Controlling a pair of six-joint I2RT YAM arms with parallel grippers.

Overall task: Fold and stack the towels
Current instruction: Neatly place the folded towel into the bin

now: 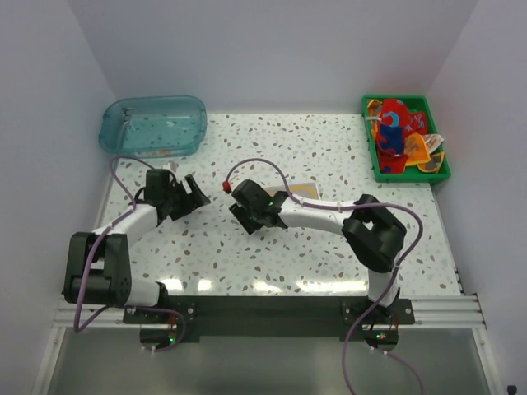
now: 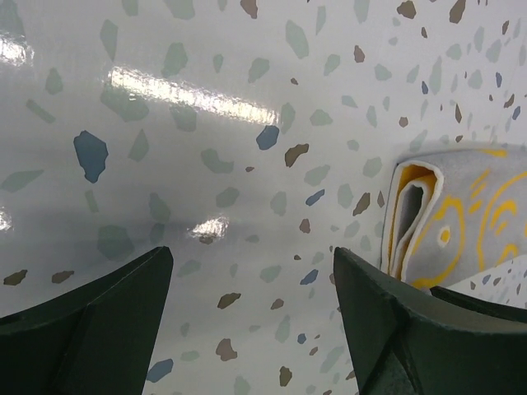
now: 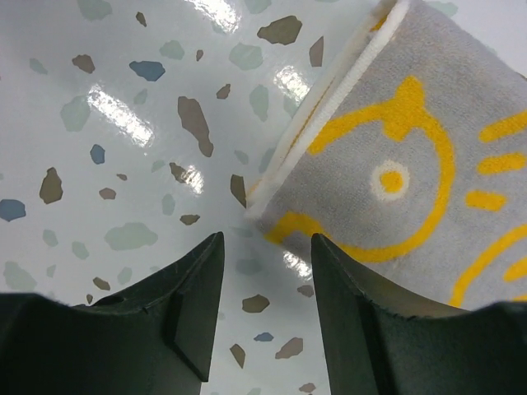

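Note:
A folded cream towel with yellow ducks [image 1: 301, 191] lies flat on the table mid-right, partly hidden under my right arm. It also shows at the right of the left wrist view [image 2: 449, 226], folded edge toward the camera, and in the right wrist view [image 3: 412, 156]. My right gripper [image 1: 240, 207] [image 3: 268, 239] is open and empty, just off the towel's corner. My left gripper [image 1: 196, 194] [image 2: 253, 257] is open and empty over bare table left of the towel. Several crumpled red, blue and orange towels [image 1: 399, 136] lie piled in the green tray.
The green tray [image 1: 438, 175] stands at the back right corner. A clear blue tub [image 1: 153, 125] stands at the back left. White walls close in the speckled table [image 1: 247, 255] on three sides. Purple cables loop over both arms.

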